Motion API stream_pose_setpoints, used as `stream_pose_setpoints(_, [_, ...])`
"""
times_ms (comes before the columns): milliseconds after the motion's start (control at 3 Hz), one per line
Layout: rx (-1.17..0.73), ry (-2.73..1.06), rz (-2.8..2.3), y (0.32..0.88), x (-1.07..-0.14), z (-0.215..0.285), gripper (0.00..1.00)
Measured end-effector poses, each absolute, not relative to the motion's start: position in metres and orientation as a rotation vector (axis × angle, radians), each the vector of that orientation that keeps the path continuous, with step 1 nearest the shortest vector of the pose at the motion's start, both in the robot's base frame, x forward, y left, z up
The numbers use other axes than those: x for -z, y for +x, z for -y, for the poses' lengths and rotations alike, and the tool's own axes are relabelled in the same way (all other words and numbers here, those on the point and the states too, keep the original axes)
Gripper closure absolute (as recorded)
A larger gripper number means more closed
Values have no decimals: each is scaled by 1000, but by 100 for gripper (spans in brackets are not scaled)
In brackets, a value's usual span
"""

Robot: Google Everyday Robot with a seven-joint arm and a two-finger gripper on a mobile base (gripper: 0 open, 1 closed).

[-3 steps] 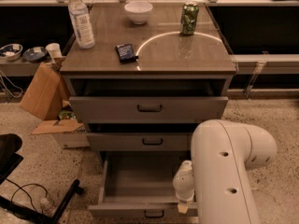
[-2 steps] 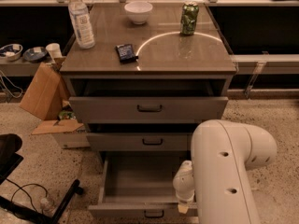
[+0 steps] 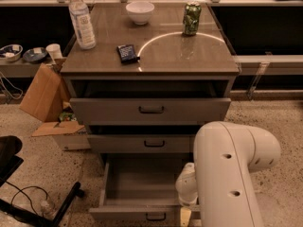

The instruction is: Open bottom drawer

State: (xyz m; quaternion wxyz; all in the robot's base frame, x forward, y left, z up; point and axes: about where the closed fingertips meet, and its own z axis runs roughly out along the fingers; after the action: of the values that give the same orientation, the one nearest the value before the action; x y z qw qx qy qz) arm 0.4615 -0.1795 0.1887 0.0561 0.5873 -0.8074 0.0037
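You will find the gripper (image 3: 185, 215) at the bottom edge of the view, tucked under the white arm (image 3: 232, 174), which hides most of it. Whether it is open or closed, or has hold of anything, cannot be told. The bottom drawer (image 3: 142, 181) stands pulled well out of the cabinet (image 3: 165, 60), its plain grey inside exposed just above and left of the gripper. Its front panel reaches the gripper's level, and the small dark handle (image 3: 155, 216) sits just to the gripper's left. Above the gripper, the middle drawer (image 3: 137, 144) looks partly open and the top drawer (image 3: 113, 110) stands slightly out. Far above, on the cabinet top, note a water bottle (image 3: 81, 19), a white bowl (image 3: 140, 12), a green can (image 3: 191, 19) and a small dark packet (image 3: 127, 53). A cardboard box (image 3: 45, 93) leans well off to the left.
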Motion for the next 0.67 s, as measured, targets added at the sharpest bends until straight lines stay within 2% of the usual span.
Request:
stream_pose_setpoints(333, [-11,1782,2450,461,-189,180,0])
stream_pose_setpoints(667, [26,1727,2413,428,-179,195,13])
